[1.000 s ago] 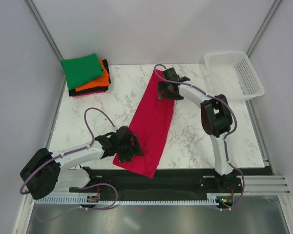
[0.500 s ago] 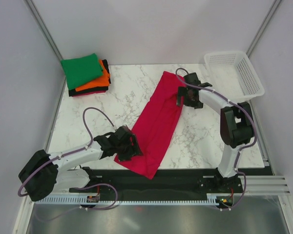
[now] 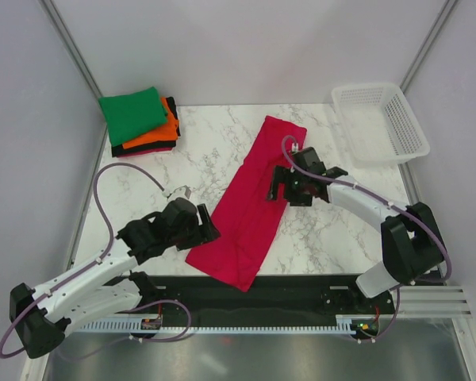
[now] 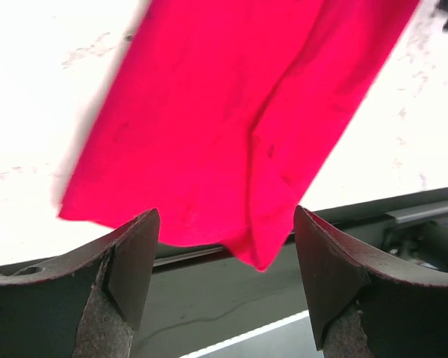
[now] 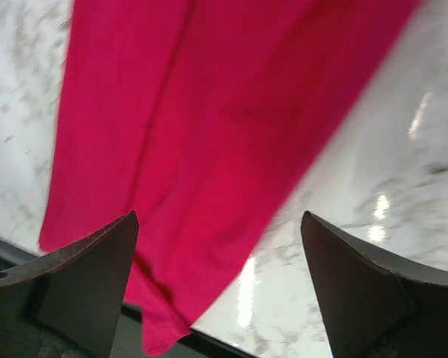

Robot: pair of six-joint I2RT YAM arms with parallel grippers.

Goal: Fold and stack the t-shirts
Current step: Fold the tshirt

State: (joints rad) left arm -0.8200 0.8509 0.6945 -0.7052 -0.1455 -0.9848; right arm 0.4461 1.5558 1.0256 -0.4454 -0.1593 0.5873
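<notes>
While both grippers hang released and hold nothing, the pink shirt [image 3: 252,202] lies as a long lengthwise-folded strip on the table [image 3: 333,230], running from 1 o'clock down to 6 o'clock. Its near tip pokes past the front edge. Left gripper [image 3: 207,231] sits just beside the strip's left edge at about 7 o'clock, and both wrist views show wide-apart fingers with cloth below, none pinched. Right gripper [image 3: 274,187] hovers at the strip's right edge near centre. Main risk: a pinch catches only the top layer, so the lengthwise fold peels open when lifted. Second: the two arms grab at unequal heights along the strip, and the cross-fold lands skewed. Third: a tug toward 6 o'clock drags the overhanging tip further and the shirt slides off the table. The right arm's cable could also brush the cloth and wrinkle it. Folded stack [image 3: 140,121], green on top, waits at 10 o'clock, well apart, so a loose bundle may unfold during the carry. Basket [image 3: 381,119] at 2 o'clock plays no part.
</notes>
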